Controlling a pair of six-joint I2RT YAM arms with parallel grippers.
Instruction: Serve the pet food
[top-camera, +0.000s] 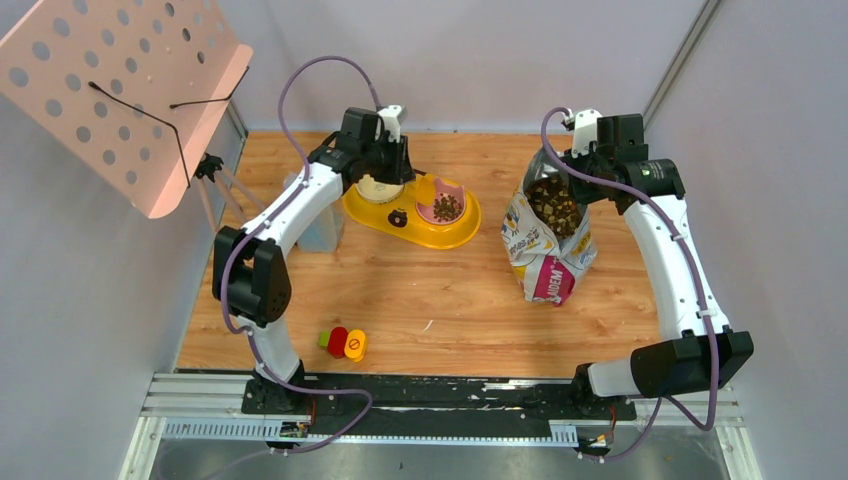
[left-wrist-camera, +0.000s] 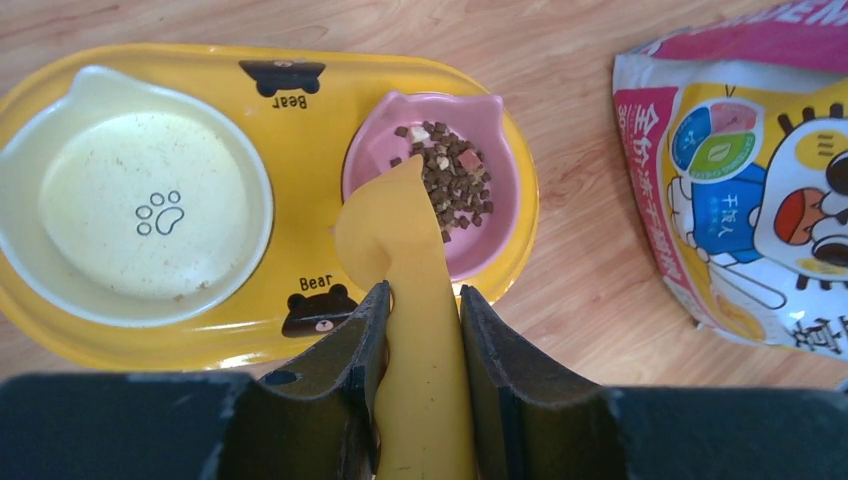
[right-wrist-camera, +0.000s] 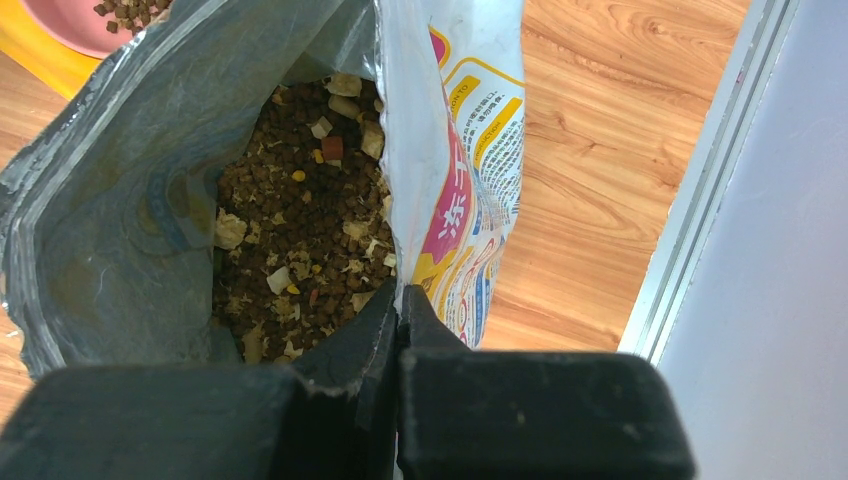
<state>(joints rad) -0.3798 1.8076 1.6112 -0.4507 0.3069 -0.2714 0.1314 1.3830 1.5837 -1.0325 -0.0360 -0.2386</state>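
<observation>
The left tool was closed partway on the handle of a yellow scoop, one finger pressed to each side. The scoop's lip hung over the near rim of a pink bowl. A small heap of kibble lay in that bowl, towards its far side. The pink bowl sat in a yellow tray beside a white bowl. The right tool was fully closed, pinching the rim of the bag and holding its mouth open. More kibble filled the bag's bottom. The bag stood on the surface, right of the tray and apart from it.
</observation>
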